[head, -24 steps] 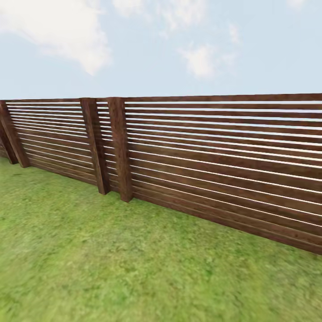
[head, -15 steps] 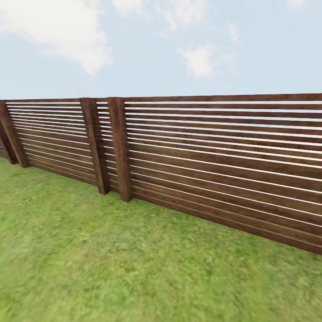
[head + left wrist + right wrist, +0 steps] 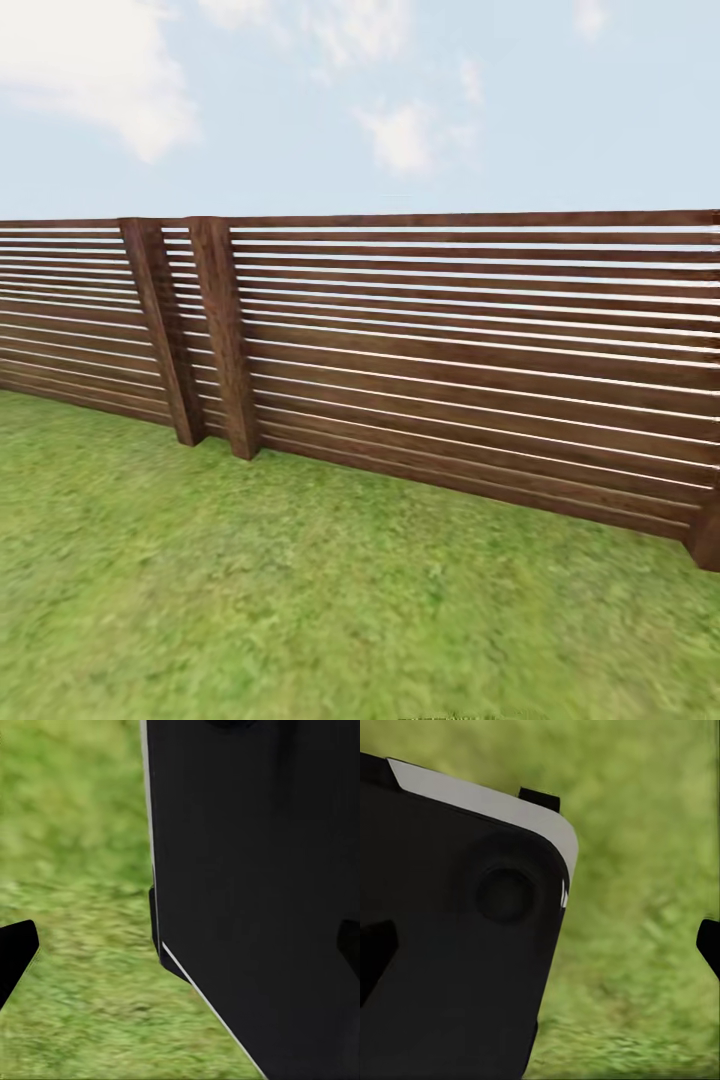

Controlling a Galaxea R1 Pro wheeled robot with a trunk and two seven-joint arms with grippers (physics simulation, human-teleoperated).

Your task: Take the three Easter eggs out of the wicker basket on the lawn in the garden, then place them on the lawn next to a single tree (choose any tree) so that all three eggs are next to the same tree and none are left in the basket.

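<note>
The head view had panned right since the earlier frames: the paired posts point(image 3: 205, 340) of the slatted fence point(image 3: 470, 370) sat further toward 9 o'clock, and another post point(image 3: 706, 535) had entered at 4 o'clock. The lawn point(image 3: 300, 590) filled the lower half, toward 6 o'clock. Left hand point(image 3: 180, 952) and right hand point(image 3: 544, 945) each showed dark fingertips set wide apart, holding nothing, over grass beside the black robot body point(image 3: 255, 885)

1 fence point(image 3: 450, 370), 3 posts, 1 lawn point(image 3: 300, 600).
</note>
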